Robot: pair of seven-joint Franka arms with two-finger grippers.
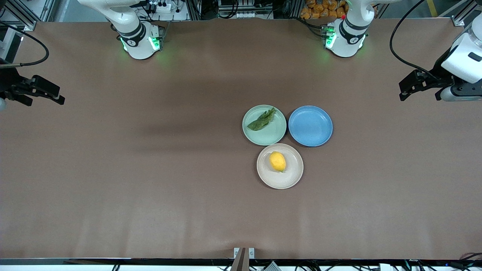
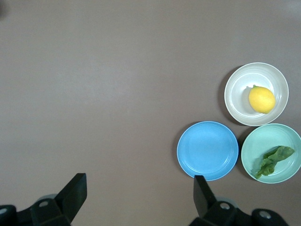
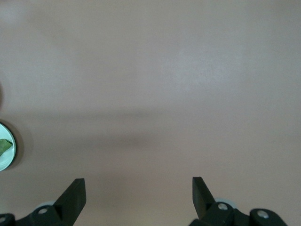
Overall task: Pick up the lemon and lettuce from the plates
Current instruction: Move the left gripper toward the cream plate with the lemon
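The yellow lemon [image 1: 277, 161] lies on the beige-cream plate [image 1: 290, 180], the plate nearest the front camera. The dark green lettuce [image 1: 262, 120] lies on the mint green plate [image 1: 273, 137]. In the left wrist view the lemon [image 2: 261, 99], the cream plate [image 2: 235, 101], the lettuce [image 2: 273, 159] and the mint plate [image 2: 287, 141] all show. My left gripper [image 1: 408, 90] is open and empty, up over the left arm's end of the table. My right gripper [image 1: 52, 94] is open and empty over the right arm's end; its wrist view shows only the mint plate's edge and a bit of the lettuce.
An empty blue plate [image 1: 310, 125] sits beside the mint plate toward the left arm's end, also seen in the left wrist view [image 2: 207, 150]. The three plates touch in a cluster near the table's middle. Brown tabletop [image 1: 150, 169] surrounds them.
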